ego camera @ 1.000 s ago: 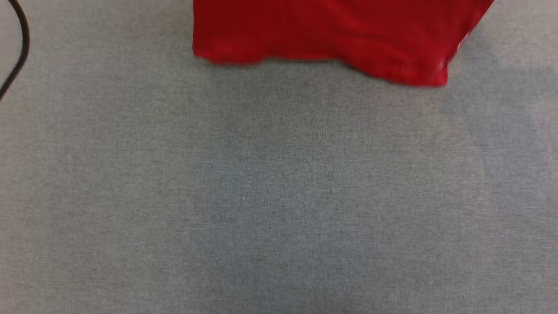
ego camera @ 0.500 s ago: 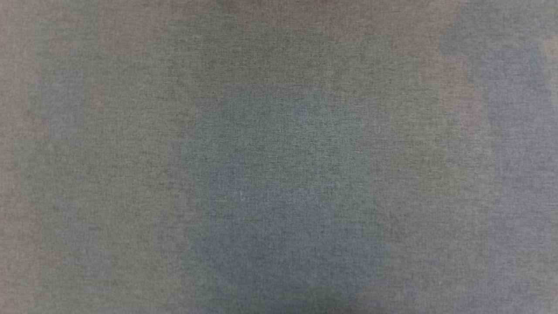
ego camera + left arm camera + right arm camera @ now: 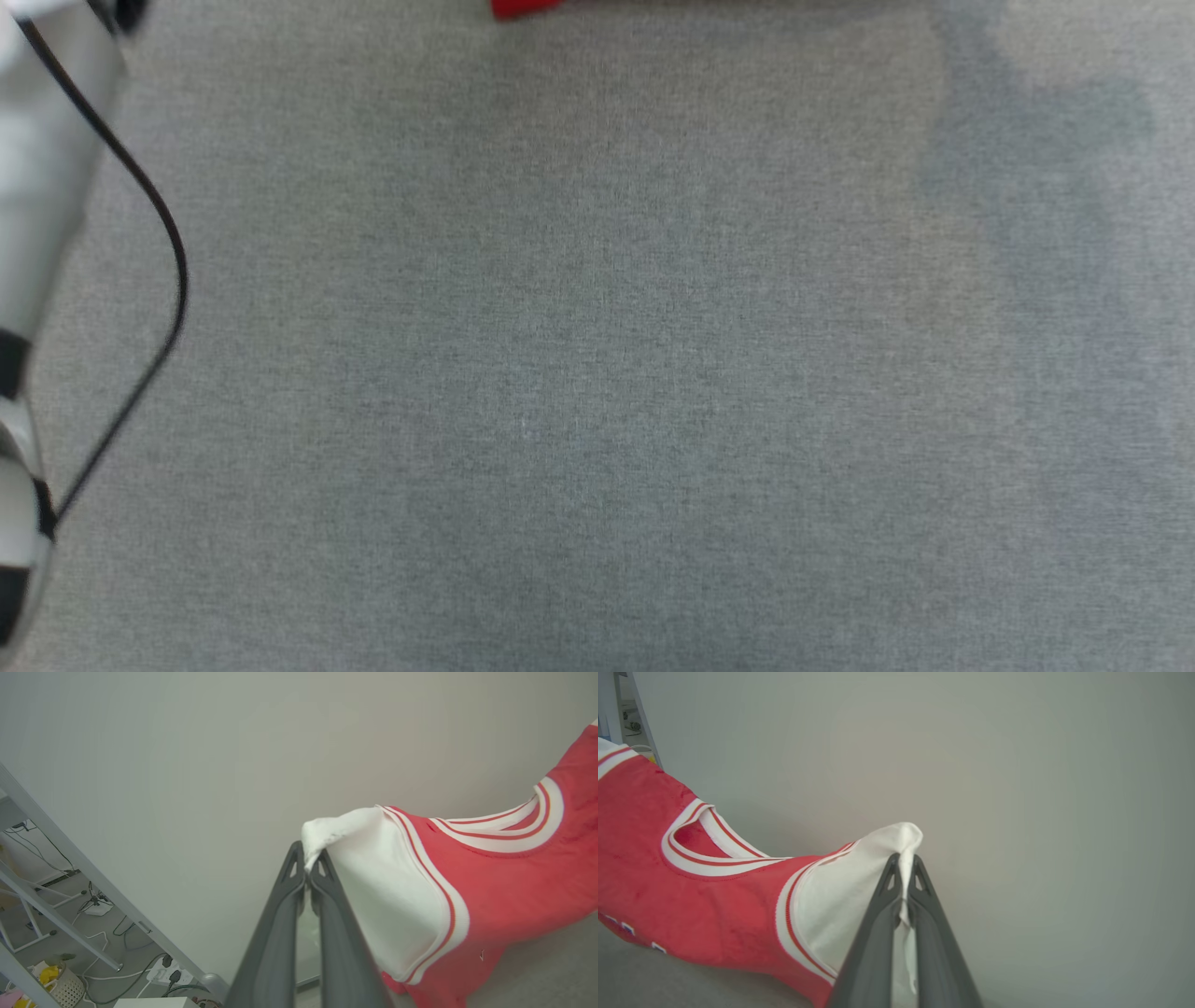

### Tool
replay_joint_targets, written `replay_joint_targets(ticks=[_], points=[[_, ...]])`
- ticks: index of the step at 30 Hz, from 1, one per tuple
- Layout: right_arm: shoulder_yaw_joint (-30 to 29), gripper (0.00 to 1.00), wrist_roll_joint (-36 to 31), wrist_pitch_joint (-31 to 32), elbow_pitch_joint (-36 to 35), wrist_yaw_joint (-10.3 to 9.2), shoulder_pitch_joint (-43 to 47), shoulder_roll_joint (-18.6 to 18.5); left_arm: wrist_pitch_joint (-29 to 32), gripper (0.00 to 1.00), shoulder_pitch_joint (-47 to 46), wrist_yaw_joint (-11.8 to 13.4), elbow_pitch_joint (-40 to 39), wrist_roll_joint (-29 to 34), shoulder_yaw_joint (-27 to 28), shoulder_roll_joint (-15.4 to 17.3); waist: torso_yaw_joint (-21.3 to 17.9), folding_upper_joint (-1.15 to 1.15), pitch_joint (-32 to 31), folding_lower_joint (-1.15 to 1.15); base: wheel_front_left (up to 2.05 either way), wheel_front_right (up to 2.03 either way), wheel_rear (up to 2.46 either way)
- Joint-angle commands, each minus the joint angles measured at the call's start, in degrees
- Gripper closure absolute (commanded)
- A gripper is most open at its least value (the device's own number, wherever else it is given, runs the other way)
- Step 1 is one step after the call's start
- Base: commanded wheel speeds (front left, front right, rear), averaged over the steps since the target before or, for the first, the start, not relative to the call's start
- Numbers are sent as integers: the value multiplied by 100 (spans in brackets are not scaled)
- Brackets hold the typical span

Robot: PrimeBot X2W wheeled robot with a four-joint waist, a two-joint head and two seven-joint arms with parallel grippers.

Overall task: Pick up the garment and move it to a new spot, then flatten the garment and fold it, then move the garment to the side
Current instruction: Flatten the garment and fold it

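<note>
Left gripper (image 3: 306, 872), right gripper (image 3: 903, 870) each clamped tight on garment (image 3: 504, 882), stretched between them; pickup done; placing, flattening, folding, side move left.

Head view straight down at grey surface (image 3: 597, 373); both wrist views close on garment (image 3: 490, 882).

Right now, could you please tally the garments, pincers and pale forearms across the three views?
garment: 1
pincers: 2, the left pincer and the right pincer, each shut on a white sleeve
pale forearm: 1
Total: 4
</note>
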Motion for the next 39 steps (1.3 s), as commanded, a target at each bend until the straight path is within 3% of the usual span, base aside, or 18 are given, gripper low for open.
replay_joint_targets(ticks=[1,6,11,18,24,30,39], points=[[106,100,145,-107,-83,-4,350,-15,-68,100,402,-3,-58,-120,5,15,-34,0,-372,-1,0,0,0],[457,100,593,-355,-428,-4,1527,-148,-162,100,1844,82,-388,-402,63,36,-23,0,-846,-1,0,0,0],[746,100,834,-471,-902,-4,2622,-414,-181,100,3243,258,-945,-559,83,270,-38,0,-1203,-1,0,0,0],[805,100,956,-578,-1331,-4,4212,-850,-185,100,5090,766,-2089,-853,270,652,-49,0,-1522,-1,0,0,0],[528,100,1122,-678,-1357,-4,5491,-928,-185,100,6373,1228,-2790,-1061,222,847,-97,0,-1737,-1,0,0,0],[129,100,1201,-779,-1277,-4,6491,-918,-185,100,7100,1596,-3073,-1151,220,965,-86,0,-1872,-1,0,0,0],[-620,100,1162,-839,-1287,-4,7881,-860,-186,100,7742,1786,-3168,-1162,365,1027,-15,0,-1931,-1,0,0,0]])
